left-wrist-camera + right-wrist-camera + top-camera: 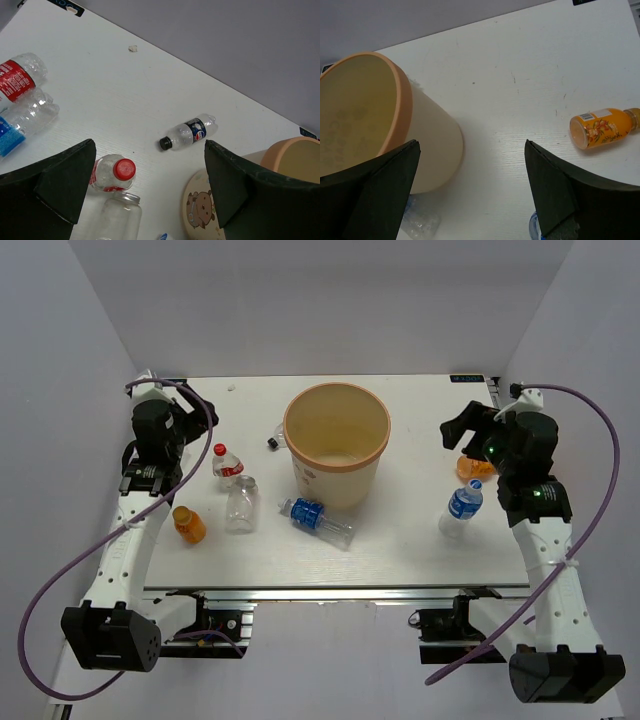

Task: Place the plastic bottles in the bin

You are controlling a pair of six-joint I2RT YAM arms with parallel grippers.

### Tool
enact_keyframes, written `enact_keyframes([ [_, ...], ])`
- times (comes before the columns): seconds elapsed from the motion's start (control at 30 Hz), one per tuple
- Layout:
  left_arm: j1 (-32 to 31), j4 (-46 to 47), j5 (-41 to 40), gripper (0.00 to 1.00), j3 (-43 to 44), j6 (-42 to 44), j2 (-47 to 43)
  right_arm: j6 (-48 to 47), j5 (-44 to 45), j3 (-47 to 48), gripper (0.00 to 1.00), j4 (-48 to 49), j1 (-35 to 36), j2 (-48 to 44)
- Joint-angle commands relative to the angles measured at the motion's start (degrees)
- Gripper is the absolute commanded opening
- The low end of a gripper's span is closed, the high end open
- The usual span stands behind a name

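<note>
We are holding the left gripper (150,190) and right gripper (470,195) empty, jaws wide apart, while the bottles (241,502) are standing and lying around the bin (340,485) mid-worktop (420,410), and a careless reach is risking knocking the upright blue-labelled bottle (462,508) off the right edge.

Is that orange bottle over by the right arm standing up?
No, the orange bottle lies on its side on the white table.
</note>
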Motion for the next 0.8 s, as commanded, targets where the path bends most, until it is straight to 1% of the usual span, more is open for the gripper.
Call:
enact_keyframes([
  [0.0, 0.26, -1.13, 1.22, 0.98, -0.56, -1.48, -0.97, -2.04, 1.67, 0.67, 0.89, 1.44, -0.24, -2.42],
  [0.07, 0.35, -1.21, 1.57, 0.98, -0.38, -0.95, -0.62, -3.09, 1.59, 0.84, 0.89, -1.19, -0.24, -3.74],
  [0.1, 0.26, -1.21, 1.14, 0.98, -0.47, -0.78, -0.44, -3.44, 3.68, 1.11, 0.89, -2.24, -0.24, -4.18],
  [0.17, 0.26, -1.04, -0.01, 0.98, -0.65, -0.08, -0.27, -3.97, 8.95, 1.72, 0.89, -7.42, -0.24, -4.80],
  [0.2, 0.26, -1.04, -0.36, 0.98, -0.91, 0.10, -0.18, -3.71, 14.80, 2.94, 0.89, -9.88, -0.24, -4.71],
  [0.23, 0.26, -0.78, -0.54, 0.98, -1.17, 0.19, -0.27, -2.75, 17.04, 3.56, 0.89, -12.34, -0.24, -4.45],
  [0.27, 0.26, -0.34, -0.63, 0.98, -1.70, 0.45, -0.18, -2.05, 18.10, 4.09, 0.89, -16.63, -0.15, -3.84],
  [0.33, 0.26, 0.28, -0.19, 0.98, -2.14, 0.81, 0.08, -2.13, 17.68, 3.66, 0.89, -19.47, -0.15, -3.22],
  [0.47, 0.26, -0.16, -0.62, 0.98, -2.93, 1.69, 0.87, -2.74, 19.43, 1.12, 0.89, -21.68, 0.02, -2.16],
  [0.63, 0.26, 0.02, -1.59, 0.98, -3.46, 1.69, 1.58, -4.41, 21.45, -2.13, 0.89, -19.92, 0.64, -0.68],
  [0.77, 0.26, 0.19, -0.89, 0.98, -3.20, 1.60, 2.54, -6.70, 23.02, -5.13, 0.86, -16.85, 3.26, 0.82],
])
